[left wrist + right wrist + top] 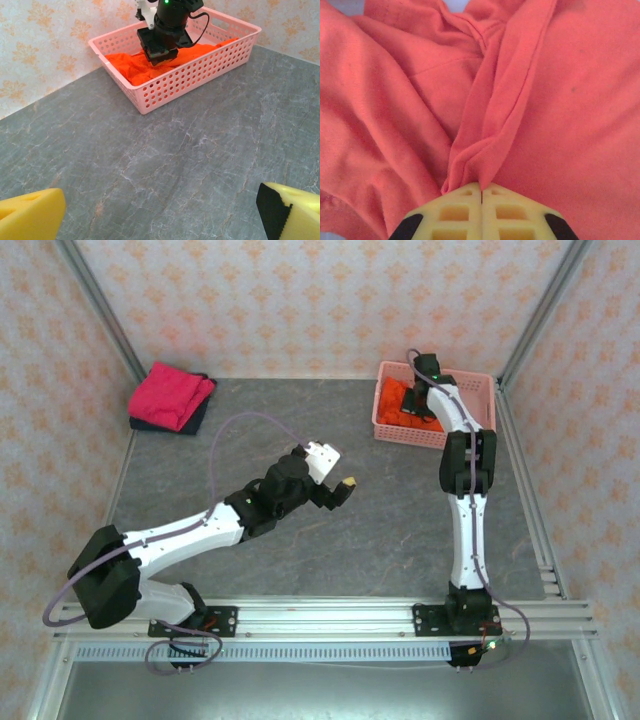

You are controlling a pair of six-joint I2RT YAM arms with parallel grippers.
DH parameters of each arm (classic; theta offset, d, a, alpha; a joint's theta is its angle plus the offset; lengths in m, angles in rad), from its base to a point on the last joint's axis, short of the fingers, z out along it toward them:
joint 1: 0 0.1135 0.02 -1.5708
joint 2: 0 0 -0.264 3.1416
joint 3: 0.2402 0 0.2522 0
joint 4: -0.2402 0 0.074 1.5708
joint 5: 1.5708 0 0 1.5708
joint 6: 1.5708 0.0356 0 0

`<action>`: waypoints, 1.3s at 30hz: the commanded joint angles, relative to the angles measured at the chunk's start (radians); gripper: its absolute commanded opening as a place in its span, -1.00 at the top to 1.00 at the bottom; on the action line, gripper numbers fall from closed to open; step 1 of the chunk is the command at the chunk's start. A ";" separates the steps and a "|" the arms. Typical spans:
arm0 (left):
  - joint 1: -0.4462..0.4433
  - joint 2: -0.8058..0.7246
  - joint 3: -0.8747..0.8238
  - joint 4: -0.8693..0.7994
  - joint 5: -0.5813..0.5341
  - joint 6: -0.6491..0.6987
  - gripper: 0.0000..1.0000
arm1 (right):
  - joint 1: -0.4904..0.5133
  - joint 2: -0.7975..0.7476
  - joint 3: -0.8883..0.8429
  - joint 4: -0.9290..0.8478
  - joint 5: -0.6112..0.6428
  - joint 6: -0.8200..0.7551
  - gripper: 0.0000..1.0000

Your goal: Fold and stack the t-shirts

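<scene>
Right fingers [457,210] are clamped on a fold of the orange t-shirt [395,100] in the basket [170,87]. Left fingers [30,215] — spread wide over the table [175,160], empty.

We see two arms w/ white link shells and black joint housings: left arm [190,530], right arm [465,530]. Each has a black base plate [455,618] on a silver rail [330,612]. A greyish-lilac cable [245,417] runs along each arm. The left claw [160,217] has yellow fingers [30,215], one w/ a black toothed edge. The right claw [481,192] is yellow w/ lattice cut-outs, and there's a green LED [165,2] on its wrist.
</scene>
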 commanded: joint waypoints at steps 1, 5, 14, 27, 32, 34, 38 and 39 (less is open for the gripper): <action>-0.006 -0.022 -0.001 -0.007 -0.019 -0.015 -1.00 | 0.001 -0.063 0.019 -0.052 -0.010 -0.008 1.00; -0.006 -0.016 0.001 -0.002 -0.019 -0.019 -1.00 | 0.002 -0.148 0.017 -0.034 -0.016 -0.009 1.00; -0.006 -0.005 -0.005 0.032 -0.032 -0.039 -1.00 | 0.028 -0.376 0.013 0.005 -0.064 -0.042 1.00; 0.071 0.023 0.029 0.080 -0.039 -0.181 -1.00 | 0.134 -0.705 0.044 -0.028 -0.152 -0.138 1.00; 0.101 0.043 0.042 0.125 -0.052 -0.225 -1.00 | 0.185 -0.788 0.084 -0.076 -0.248 -0.159 1.00; 0.107 0.043 0.048 0.127 -0.049 -0.226 -1.00 | 0.224 -0.822 0.095 -0.092 -0.281 -0.179 1.00; 0.115 0.022 0.034 0.127 -0.057 -0.226 -1.00 | 0.289 -0.871 0.113 -0.103 -0.343 -0.203 1.00; 0.117 0.013 0.024 0.131 -0.058 -0.225 -1.00 | 0.303 -0.886 0.109 -0.094 -0.363 -0.202 1.00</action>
